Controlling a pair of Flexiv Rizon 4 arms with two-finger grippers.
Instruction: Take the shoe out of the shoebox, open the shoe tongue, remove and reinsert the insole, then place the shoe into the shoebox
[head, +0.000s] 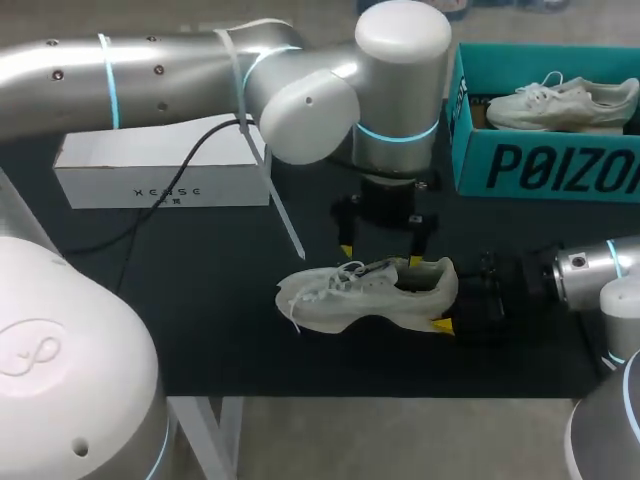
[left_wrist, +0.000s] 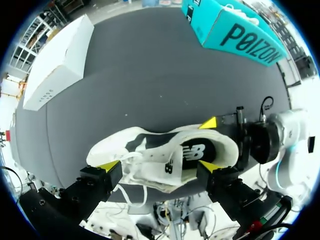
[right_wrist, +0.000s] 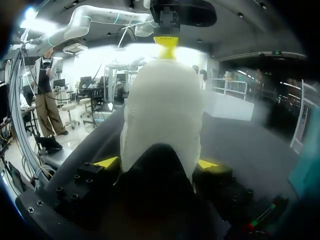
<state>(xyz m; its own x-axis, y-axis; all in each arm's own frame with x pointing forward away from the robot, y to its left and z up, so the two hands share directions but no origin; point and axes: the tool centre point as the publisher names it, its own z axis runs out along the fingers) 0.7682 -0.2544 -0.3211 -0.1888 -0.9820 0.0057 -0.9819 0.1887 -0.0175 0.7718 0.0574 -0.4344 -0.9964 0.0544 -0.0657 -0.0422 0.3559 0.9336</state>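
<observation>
Shoe (head: 365, 292) is out of the shoebox (head: 520, 170), on the table (head: 200, 300). Right pincer (right_wrist: 156, 163) clamps its heel; left pincer (head: 381, 255) hovers over it, released. Tongue, insole and the return apparently remain.

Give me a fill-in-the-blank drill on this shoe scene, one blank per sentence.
1. A second shoe lies inside the ____ shoebox.
2. The right end effector is shut on the white shoe at its ____.
3. The left end effector, over that shoe, is ____, not shut.
4. The long box away from both shoes is coloured ____.

Missing words: teal; heel; open; white.
</observation>
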